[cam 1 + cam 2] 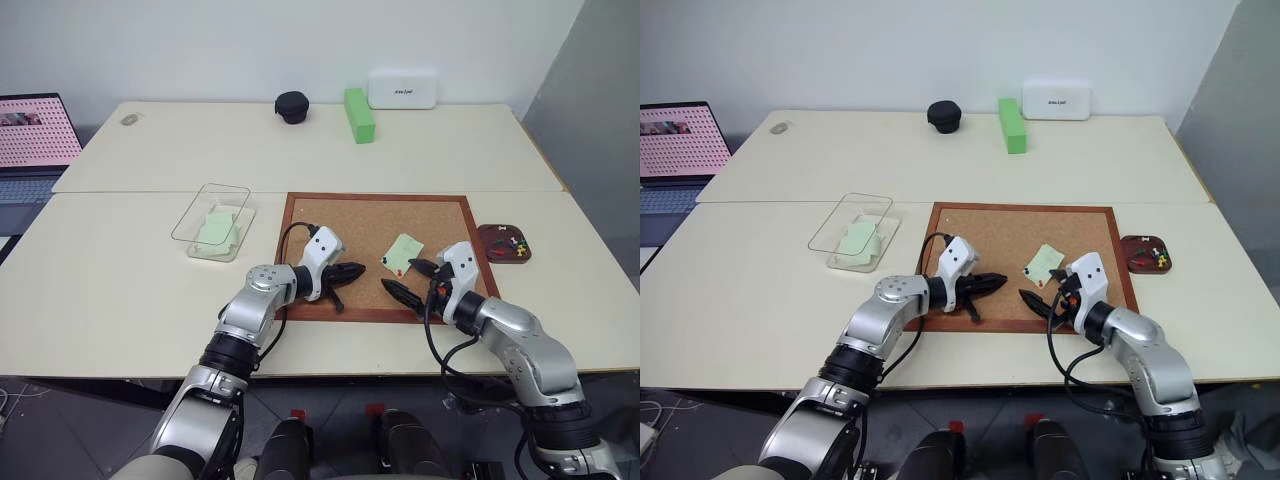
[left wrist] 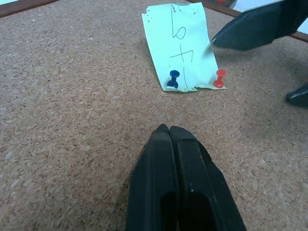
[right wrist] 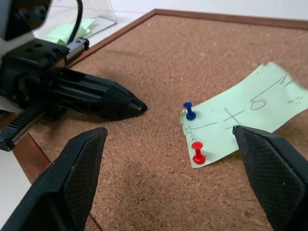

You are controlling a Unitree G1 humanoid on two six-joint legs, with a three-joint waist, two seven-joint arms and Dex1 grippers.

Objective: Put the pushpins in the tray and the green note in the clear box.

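The green note [image 1: 403, 253] lies on the corkboard [image 1: 340, 225], held down at its near edge by a blue pushpin [image 3: 189, 111] and a red pushpin [image 3: 198, 153]. My right gripper [image 1: 405, 278] stands open just in front of the note, one finger on each side of the pinned edge and touching nothing. A little to the note's left, my left gripper [image 1: 352, 272] is shut and empty, pointing at the note. The dark tray [image 1: 503, 256], to the right of the board, holds several coloured pushpins. The clear box [image 1: 212, 221], left of the board, has green slips in it.
At the back of the table are a bright green block [image 1: 358, 114], a white case [image 1: 402, 89] and a black round object [image 1: 292, 106]. A laptop [image 1: 35, 140] stands at the far left. The board's wooden frame runs under both wrists.
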